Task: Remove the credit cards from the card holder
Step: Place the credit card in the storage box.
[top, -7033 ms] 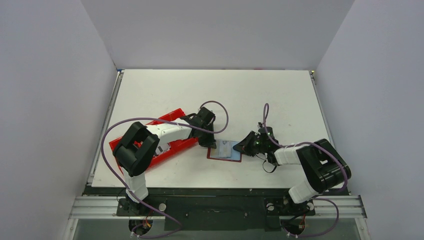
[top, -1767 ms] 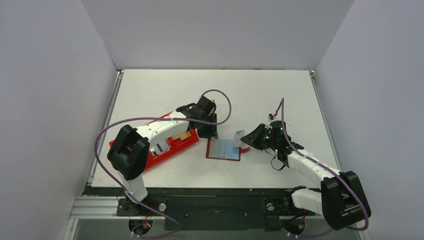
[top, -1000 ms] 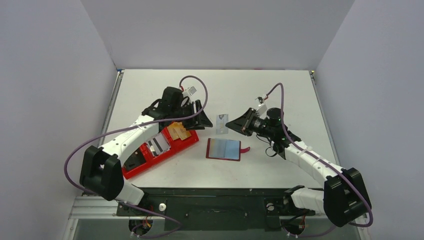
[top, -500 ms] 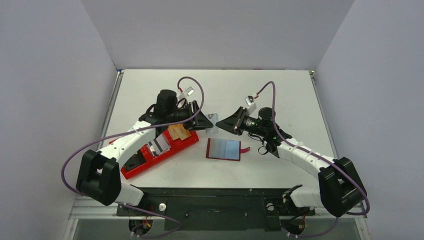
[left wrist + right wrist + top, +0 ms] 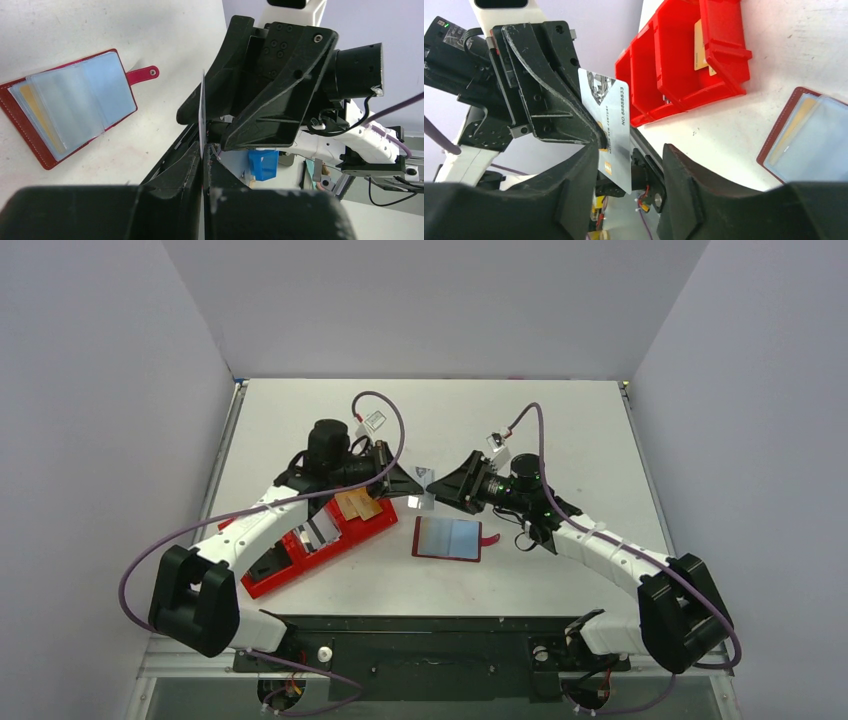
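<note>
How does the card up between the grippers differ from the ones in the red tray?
The silver card is grey with printed digits; the gold cards are tan. The silver card hangs in the air, pinched by the left gripper; the gold cards lie loose in an end compartment of the red tray. All are out of the card holder.

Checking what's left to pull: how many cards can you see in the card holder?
1: a gold-tan card tucked in a pocket of the open card holder. Its frosted sleeves may hide more.
</note>
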{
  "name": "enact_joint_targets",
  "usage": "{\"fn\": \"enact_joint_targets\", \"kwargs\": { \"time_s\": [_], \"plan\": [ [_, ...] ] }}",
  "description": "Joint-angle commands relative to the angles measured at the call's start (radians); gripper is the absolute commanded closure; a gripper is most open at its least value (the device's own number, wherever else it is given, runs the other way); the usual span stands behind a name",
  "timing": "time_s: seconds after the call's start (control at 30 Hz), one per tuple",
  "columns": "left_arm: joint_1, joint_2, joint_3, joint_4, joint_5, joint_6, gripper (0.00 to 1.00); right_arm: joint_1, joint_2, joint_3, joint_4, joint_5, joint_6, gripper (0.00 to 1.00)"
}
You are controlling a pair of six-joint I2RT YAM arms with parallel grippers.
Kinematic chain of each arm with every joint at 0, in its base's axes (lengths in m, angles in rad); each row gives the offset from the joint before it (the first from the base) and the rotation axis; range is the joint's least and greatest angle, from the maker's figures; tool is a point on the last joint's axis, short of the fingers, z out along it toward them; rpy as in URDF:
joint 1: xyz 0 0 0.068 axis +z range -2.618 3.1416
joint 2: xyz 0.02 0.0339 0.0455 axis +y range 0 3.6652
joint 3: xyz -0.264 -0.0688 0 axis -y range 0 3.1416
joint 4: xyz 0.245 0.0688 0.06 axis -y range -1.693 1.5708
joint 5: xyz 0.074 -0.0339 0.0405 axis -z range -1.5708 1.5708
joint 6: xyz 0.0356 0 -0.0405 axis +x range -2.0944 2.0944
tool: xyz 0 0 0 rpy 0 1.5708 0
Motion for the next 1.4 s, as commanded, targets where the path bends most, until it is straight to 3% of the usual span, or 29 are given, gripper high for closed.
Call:
{"fn": "enact_joint_targets", "kwargs": {
  "time_s": [0.0,0.17,0.27,0.47,0.83,1.13,1.37],
  "plan": [
    [0.000,-0.042,-0.013,0.027,-0.017,0.009,1.00,0.007,-0.050,0.060,-0.105,0.083,-0.092,0.46],
    [0.012,-0.058,-0.015,-0.034,-0.060,0.033,1.00,0.007,-0.099,0.081,-0.262,0.219,-0.184,0.32],
    [0.041,-0.090,-0.006,-0.124,-0.121,0.072,1.00,0.008,-0.142,0.089,-0.375,0.347,-0.226,0.30],
    [0.100,-0.166,0.075,-0.508,-0.421,0.222,1.00,0.007,-0.166,0.105,-0.500,0.447,-0.284,0.28],
    [0.172,-0.271,0.114,-0.874,-0.919,0.230,1.00,0.005,-0.159,0.109,-0.597,0.527,-0.333,0.28],
    [0.227,-0.246,0.062,-0.903,-1.072,0.213,1.00,0.005,-0.158,0.124,-0.650,0.588,-0.365,0.27],
    [0.228,-0.169,0.027,-0.865,-1.106,0.203,1.00,0.005,-0.156,0.130,-0.650,0.571,-0.397,0.27]
  ]
}}
